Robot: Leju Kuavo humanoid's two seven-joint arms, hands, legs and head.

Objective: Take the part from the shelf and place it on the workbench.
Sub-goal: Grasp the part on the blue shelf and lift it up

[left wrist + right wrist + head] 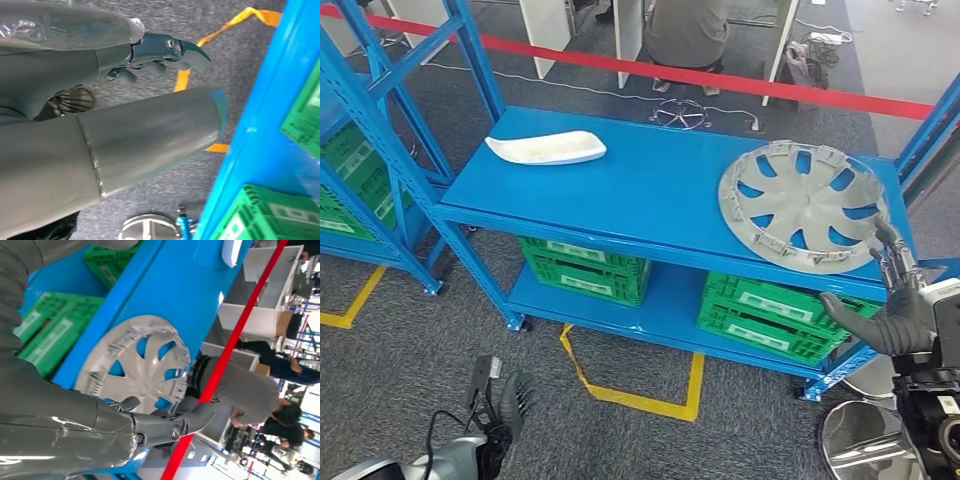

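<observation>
A silver wheel cover lies flat at the right end of the blue shelf, its rim overhanging the front edge. My right hand hovers just off the cover's near right rim with fingers spread and nothing held; the right wrist view has the fingers beside the cover. A white curved part rests at the shelf's left end. My left hand hangs low over the carpet, fingers apart and empty, also in the left wrist view.
Green crates sit on the lower shelf. Blue uprights frame a neighbouring rack at left. Yellow floor tape marks the carpet. A red barrier tape runs behind the shelf, with a seated person beyond.
</observation>
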